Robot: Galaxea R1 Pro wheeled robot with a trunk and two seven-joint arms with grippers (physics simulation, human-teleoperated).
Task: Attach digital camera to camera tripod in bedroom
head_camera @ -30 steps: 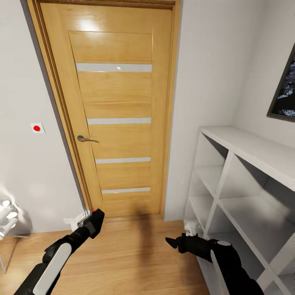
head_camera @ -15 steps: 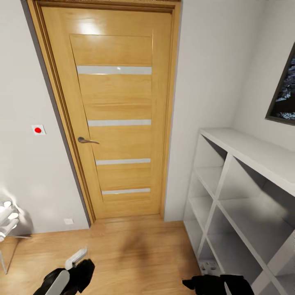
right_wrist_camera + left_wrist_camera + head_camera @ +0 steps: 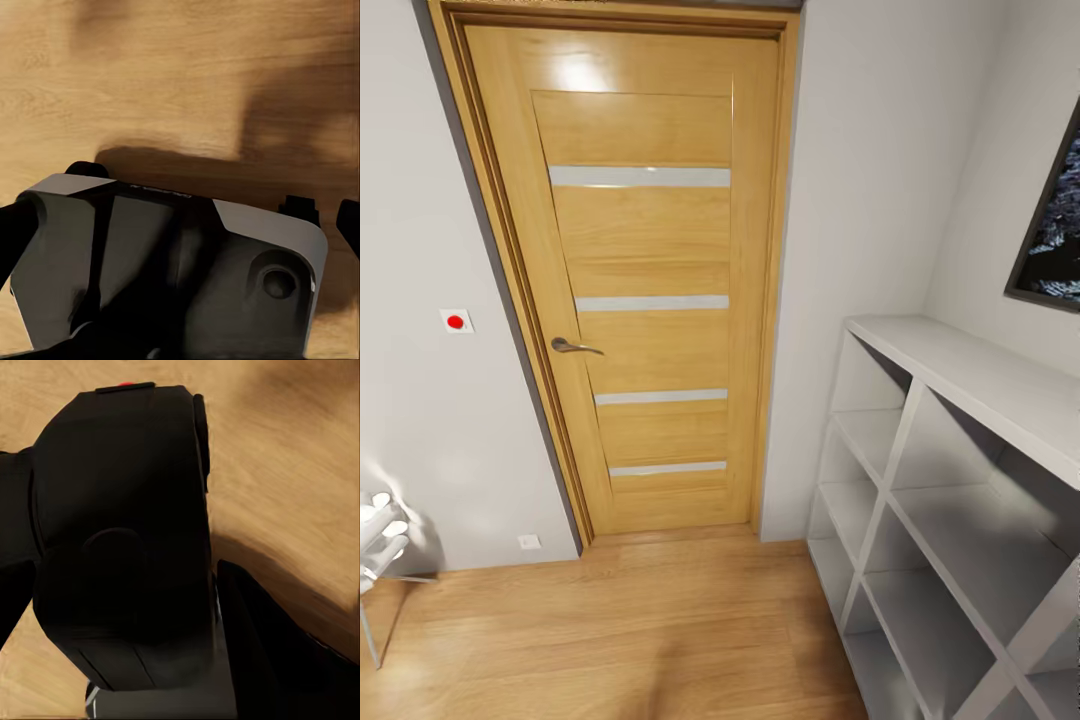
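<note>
Now the digital camera (image 3: 120, 547) sits inside the left gripper (image 3: 112, 607).
Its black body lies clamped between the dark fingers (image 3: 262, 652), above the wood floor (image 3: 300, 472); the right gripper's state I cannot tell.

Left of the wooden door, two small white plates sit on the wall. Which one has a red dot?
The upper white wall plate, about level with the metal door handle. The lower white wall plate, just above the light wood floor, is plain white.

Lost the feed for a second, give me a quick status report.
Digital camera sits at the left fingers, grip unclear. Right gripper state unclear. Closed wooden door straight ahead, white cube shelves at right.
</note>
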